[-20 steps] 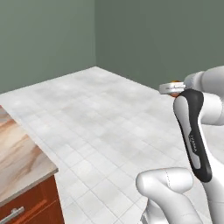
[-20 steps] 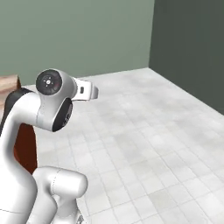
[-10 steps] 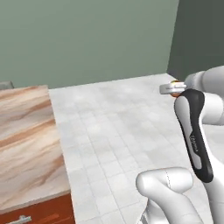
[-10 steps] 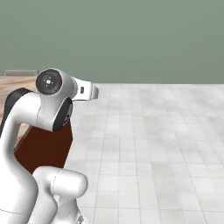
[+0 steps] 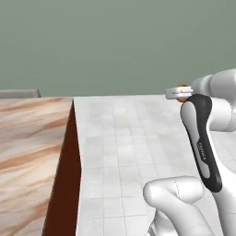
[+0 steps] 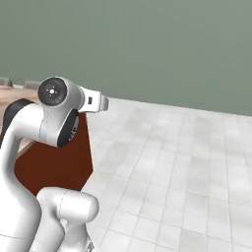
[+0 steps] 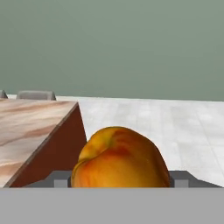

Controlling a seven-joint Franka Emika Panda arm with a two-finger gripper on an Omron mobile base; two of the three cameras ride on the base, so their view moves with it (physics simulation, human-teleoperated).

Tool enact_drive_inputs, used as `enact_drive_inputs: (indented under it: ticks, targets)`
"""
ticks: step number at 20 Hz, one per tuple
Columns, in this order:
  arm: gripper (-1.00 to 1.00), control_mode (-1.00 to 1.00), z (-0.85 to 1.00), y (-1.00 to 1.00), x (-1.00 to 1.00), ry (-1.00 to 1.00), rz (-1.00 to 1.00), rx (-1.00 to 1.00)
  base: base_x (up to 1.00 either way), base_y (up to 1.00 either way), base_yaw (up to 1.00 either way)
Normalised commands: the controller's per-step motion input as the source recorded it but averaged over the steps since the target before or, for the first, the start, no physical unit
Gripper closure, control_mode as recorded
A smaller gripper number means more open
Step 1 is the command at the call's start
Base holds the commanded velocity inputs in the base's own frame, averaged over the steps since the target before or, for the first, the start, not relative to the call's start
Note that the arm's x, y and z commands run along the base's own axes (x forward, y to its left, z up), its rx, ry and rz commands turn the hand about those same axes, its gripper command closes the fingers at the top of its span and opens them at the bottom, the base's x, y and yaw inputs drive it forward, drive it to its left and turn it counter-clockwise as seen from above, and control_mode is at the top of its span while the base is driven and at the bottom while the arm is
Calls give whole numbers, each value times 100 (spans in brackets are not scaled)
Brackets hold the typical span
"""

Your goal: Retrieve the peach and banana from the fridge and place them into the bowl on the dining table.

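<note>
The peach (image 7: 120,159), round and orange-red with a yellow patch, sits between my gripper's (image 7: 121,179) fingers (image 7: 61,179), which are shut on it. In the left base view a sliver of the peach (image 5: 183,86) shows above the gripper (image 5: 177,93), held high at the right. The dining table (image 5: 32,138) with its marbled beige and reddish-brown top lies to the left, and its dark red-brown side faces the floor. Its corner (image 7: 72,105) is ahead and left of the peach. The table (image 6: 54,157) also stands behind my arm. The banana, bowl and fridge are out of view.
Grey chair backs (image 7: 35,95) (image 5: 18,93) rise at the table's far side. Pale tiled floor (image 5: 133,138) stretches ahead and right up to a plain grey-green wall (image 6: 162,44).
The whole picture has swung as the base turned: the table now fills more of the left and the wall faces me squarely. The peach stays held in the gripper.
</note>
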Motion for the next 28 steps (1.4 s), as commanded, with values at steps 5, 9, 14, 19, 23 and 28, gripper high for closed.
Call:
enact_drive_inputs:
  ticks: [5,9,14,19,23,28]
  targets:
    - [100,100,0,0,0,0,0,0,100,-81,40]
    - [100,100,0,0,0,0,0,0,100,-79,39]
    - [100,100,0,0,0,0,0,0,100,-77,38]
    - [100,100,0,0,0,0,0,0,100,-84,37]
    - [100,100,0,0,0,0,0,0,100,-85,36]
    - [100,100,0,0,0,0,0,0,100,-57,46]
